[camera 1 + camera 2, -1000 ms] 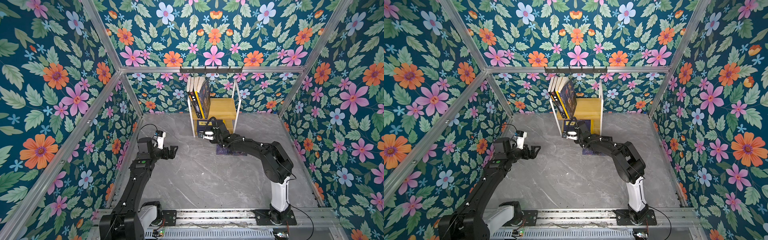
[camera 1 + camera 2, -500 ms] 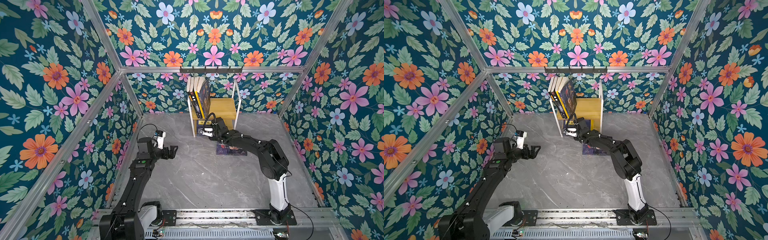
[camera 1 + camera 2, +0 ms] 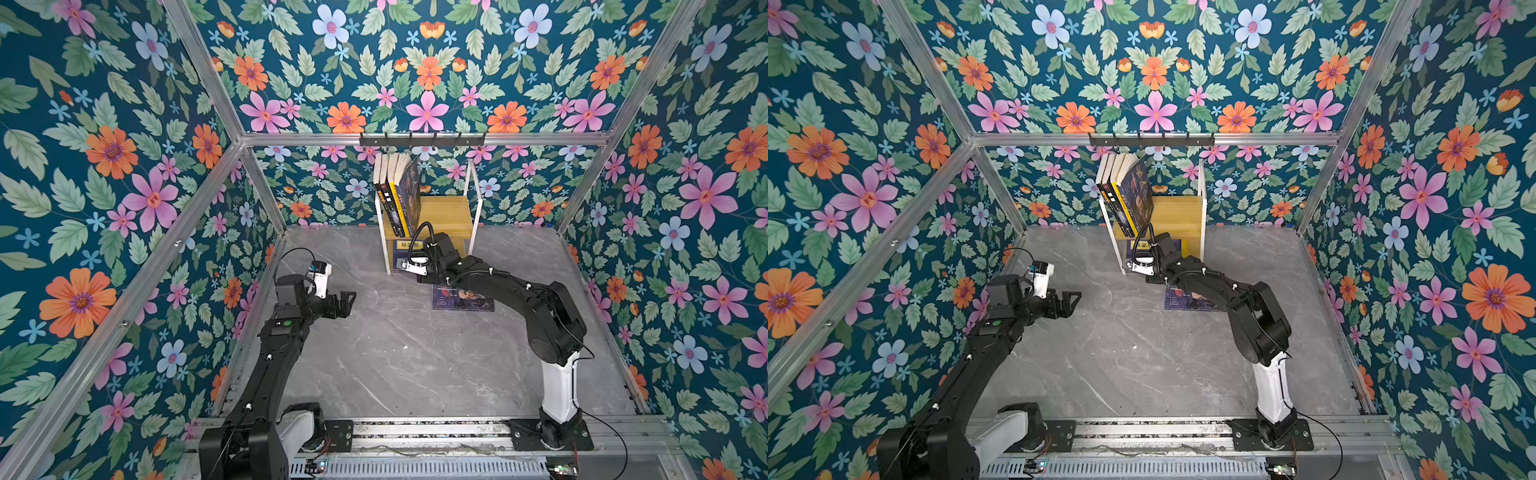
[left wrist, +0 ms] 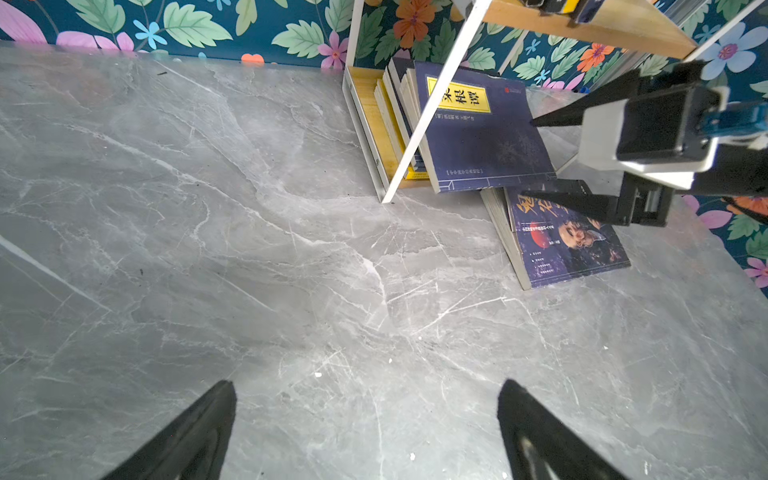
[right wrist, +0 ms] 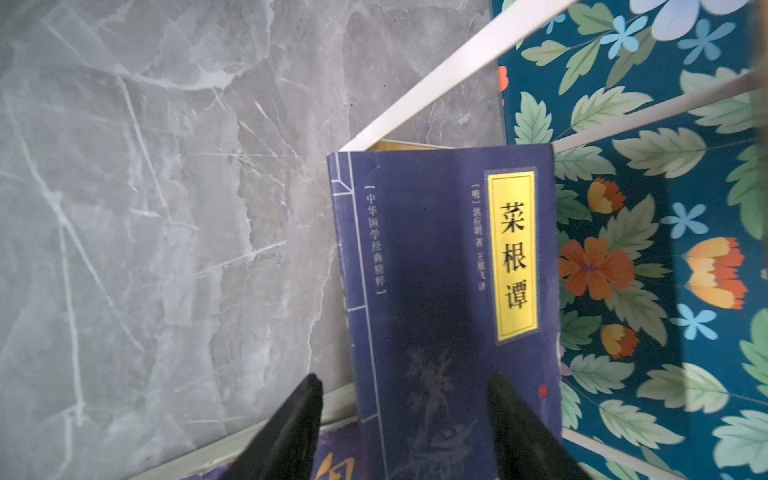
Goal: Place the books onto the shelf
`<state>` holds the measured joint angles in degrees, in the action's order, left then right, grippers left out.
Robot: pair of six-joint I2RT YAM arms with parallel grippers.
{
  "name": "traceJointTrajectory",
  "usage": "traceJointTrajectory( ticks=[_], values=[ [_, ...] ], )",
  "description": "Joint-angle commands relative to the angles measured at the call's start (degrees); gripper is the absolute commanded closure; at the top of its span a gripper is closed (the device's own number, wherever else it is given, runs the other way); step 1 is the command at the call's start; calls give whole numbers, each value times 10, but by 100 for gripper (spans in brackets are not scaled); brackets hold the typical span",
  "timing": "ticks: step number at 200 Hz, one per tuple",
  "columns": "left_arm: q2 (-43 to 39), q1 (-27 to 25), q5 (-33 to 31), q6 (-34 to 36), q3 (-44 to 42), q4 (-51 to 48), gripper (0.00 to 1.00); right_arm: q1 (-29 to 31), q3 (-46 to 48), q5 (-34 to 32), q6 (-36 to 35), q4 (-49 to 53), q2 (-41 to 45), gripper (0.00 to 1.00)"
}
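Now the shelf point(image 3: 453, 212) has books point(image 3: 395, 187) up top, navy books point(image 4: 478, 137) leaning below; my right gripper point(image 5: 404, 376) is part open, holding nothing; my left gripper point(image 4: 365, 382) is wide open, empty.

Books mostly on the shelf point(image 3: 446, 212), one left flat on the floor

The shelf is a white thin-framed rack with two yellowish wooden boards, standing at the back wall. At the left end of its top board the upper books point(image 3: 395, 189) stand leaning together, the outermost showing a dark blue illustrated cover. In the bottom tier the lower books point(image 4: 395, 104) lean toward the left side. The front one, a navy book point(image 4: 482, 137) with a yellow title label, is tilted and juts out past the front post. A purple-blue portrait book point(image 4: 569, 241) lies face up just in front of the shelf.
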<state>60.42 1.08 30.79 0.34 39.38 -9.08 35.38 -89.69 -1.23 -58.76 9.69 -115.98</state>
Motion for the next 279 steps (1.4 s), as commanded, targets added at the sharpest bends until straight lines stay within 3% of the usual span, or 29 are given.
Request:
traceJointTrajectory(
  ticks=[1,93,156,218,253,279],
  values=[
    [0,1,1,2,1,2,0,2,-4,-4,7,4,-14,36],
    [1,4,-1,1,1,1,0,-8,-64,-49,3,-2,-68,45],
    [2,5,-1,0,-2,4,0,-15,-91,-56,-1,2,-84,57],
    [3,6,0,-1,-2,5,0,-18,-107,-54,9,4,-92,62],
    [3,6,-1,-1,-2,6,0,-16,-116,-41,24,17,-92,62],
    [4,6,1,-1,-2,5,0,-11,-114,-27,29,19,-86,52]
  ],
)
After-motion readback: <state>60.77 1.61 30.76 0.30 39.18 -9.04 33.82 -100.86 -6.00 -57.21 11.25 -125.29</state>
